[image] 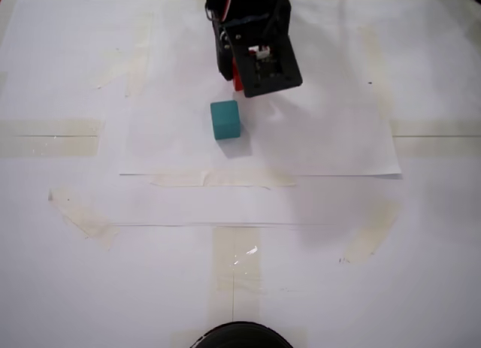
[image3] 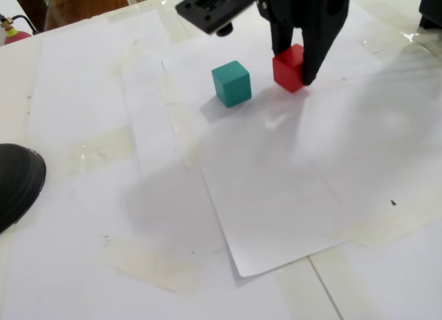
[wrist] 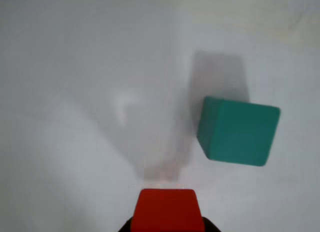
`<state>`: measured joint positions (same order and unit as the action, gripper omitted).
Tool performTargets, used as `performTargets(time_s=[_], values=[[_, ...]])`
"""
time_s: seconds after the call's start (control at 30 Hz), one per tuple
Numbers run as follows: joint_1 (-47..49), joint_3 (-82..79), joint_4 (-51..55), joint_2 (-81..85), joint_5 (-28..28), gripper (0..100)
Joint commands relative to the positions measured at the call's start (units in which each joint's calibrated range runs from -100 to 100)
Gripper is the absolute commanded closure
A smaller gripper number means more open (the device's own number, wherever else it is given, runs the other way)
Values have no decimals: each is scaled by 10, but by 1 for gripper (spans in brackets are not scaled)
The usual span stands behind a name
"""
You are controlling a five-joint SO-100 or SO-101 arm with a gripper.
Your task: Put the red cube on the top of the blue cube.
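The red cube (image3: 288,67) sits between the fingers of my gripper (image3: 293,72), which is shut on it and holds it close above the white paper. In the wrist view the red cube (wrist: 167,210) fills the bottom edge between the jaws of the gripper (wrist: 167,219). The teal blue cube (image3: 231,83) stands on the paper just left of the red cube, apart from it. In a fixed view the blue cube (image: 225,119) lies just in front of the gripper (image: 239,79), and only a sliver of the red cube (image: 237,77) shows. In the wrist view the blue cube (wrist: 238,132) is ahead and to the right.
White paper sheets (image: 316,145) are taped to the table with strips of tape (image: 49,136). A black rounded object (image: 239,335) sits at the near edge, and also shows in the other fixed view (image3: 17,182) at the left.
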<state>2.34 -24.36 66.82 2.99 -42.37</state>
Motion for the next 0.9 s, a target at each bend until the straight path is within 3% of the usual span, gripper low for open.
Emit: performTargets(time_s=[0.0, 0.2, 0.53, 0.87], values=[[-16, 187, 109, 3, 8, 91], [-32, 334, 167, -33, 10, 91], [-54, 454, 166, -127, 8, 91], [-57, 465, 156, -174, 10, 91]])
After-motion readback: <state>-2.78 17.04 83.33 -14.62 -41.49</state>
